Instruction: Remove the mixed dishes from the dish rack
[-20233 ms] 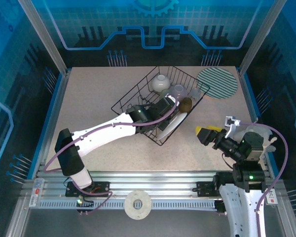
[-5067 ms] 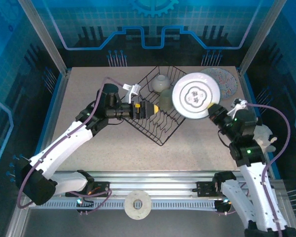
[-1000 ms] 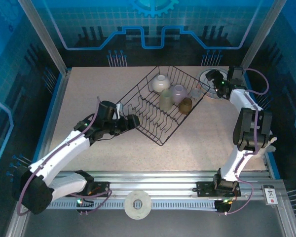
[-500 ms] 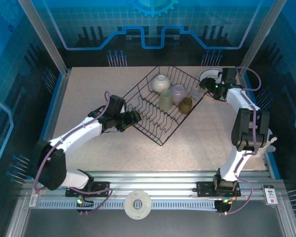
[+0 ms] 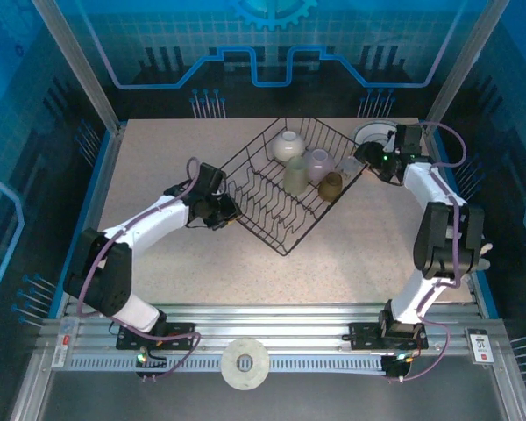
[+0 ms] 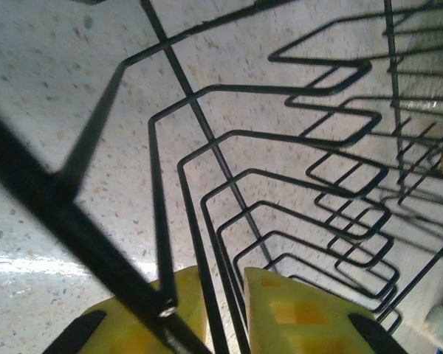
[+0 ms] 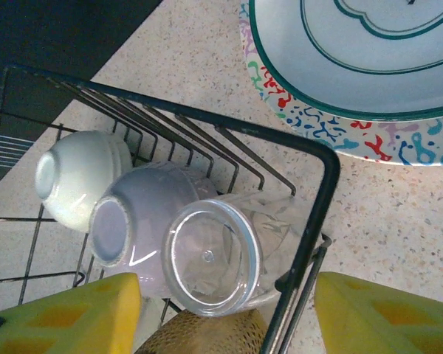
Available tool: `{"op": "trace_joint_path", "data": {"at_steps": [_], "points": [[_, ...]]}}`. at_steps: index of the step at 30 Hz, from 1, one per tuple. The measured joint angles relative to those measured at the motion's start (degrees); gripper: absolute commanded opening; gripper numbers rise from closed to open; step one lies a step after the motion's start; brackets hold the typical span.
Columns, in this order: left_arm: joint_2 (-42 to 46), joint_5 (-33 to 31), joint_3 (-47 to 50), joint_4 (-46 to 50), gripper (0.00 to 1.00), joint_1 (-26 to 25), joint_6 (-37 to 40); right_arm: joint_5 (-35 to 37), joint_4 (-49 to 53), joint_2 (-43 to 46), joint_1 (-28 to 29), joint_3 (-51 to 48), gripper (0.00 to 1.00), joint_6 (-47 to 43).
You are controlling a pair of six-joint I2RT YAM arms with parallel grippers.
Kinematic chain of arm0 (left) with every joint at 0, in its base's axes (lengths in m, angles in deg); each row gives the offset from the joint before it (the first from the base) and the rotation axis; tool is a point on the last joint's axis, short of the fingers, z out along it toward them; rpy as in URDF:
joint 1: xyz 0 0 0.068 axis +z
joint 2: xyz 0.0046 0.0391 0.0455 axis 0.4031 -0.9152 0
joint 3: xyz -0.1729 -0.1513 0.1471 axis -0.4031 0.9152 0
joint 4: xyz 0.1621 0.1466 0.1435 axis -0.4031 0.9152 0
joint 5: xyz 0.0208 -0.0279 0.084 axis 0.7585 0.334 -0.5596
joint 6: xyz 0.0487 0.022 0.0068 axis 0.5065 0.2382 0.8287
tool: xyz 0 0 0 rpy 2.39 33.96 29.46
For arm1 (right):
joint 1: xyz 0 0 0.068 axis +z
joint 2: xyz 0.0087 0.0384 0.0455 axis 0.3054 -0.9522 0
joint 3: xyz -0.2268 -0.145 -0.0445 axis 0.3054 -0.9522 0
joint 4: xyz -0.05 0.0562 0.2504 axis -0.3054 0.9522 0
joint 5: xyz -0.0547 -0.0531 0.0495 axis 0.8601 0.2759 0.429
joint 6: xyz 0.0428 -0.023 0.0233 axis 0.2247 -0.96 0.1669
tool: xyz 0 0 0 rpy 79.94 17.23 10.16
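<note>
Two arms reach out from the near edge of the table (image 5: 158, 149), one to each side of the dish rack (image 5: 267, 215). The rack sits diagonally, a bit past mid-table.

Nearest is the left gripper (image 5: 221, 210), at the rack's near-left rim. In the left wrist view its yellow fingers (image 6: 295, 317) stand a narrow gap apart. Rack wires run down through that gap; cannot tell whether the fingers pinch them. The divider prongs (image 6: 317, 177) stretch away beyond them over the speckled tabletop.

The dishes are bunched in the rack's far-right half:
- Brown cup (image 5: 330, 185), nearest.
- Translucent yellowish cup (image 5: 295, 175), just left of it.
- Lavender bowl (image 5: 317, 161), behind those two and tipped so its foot ring shows in the right wrist view.
- Clear cup (image 5: 346, 164), against the right corner and touching the lavender bowl.
- Cream bowl (image 5: 287, 146), farthest and also tipped.

The right gripper (image 5: 366, 158) hovers by the rack's far-right corner. Its fingers (image 7: 66, 317) are spread wide and hold nothing.

Just beyond that corner, outside the rack, a white plate with green rim (image 7: 354, 51) lies on top of a squiggle-patterned plate (image 7: 340, 140) on the table.
</note>
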Motion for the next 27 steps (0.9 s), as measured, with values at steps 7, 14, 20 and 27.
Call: {"op": "trace_joint_path", "data": {"at_steps": [7, 14, 20, 27], "points": [[-0.2, 1.1, -1.3, 4.0, 0.0, 5.9, 5.7, 3.3, 0.0, 6.4, 1.0, -1.9, 0.9, -1.5], [-0.9, 2.3, -5.0, 11.9, 0.0, 14.3, 16.0, 4.9, 0.9, 9.4, 3.0, -2.4, 0.9, -3.8], [-5.7, 1.4, -12.6, 18.5, 0.0, 19.5, 24.7, 5.0, 1.7, 9.4, 6.8, -4.0, 0.87, -5.8], [-13.8, -0.5, -21.3, 23.1, 0.0, 23.6, 32.0, 4.3, 2.0, 10.4, 10.3, -9.2, 0.81, -6.4]]}}
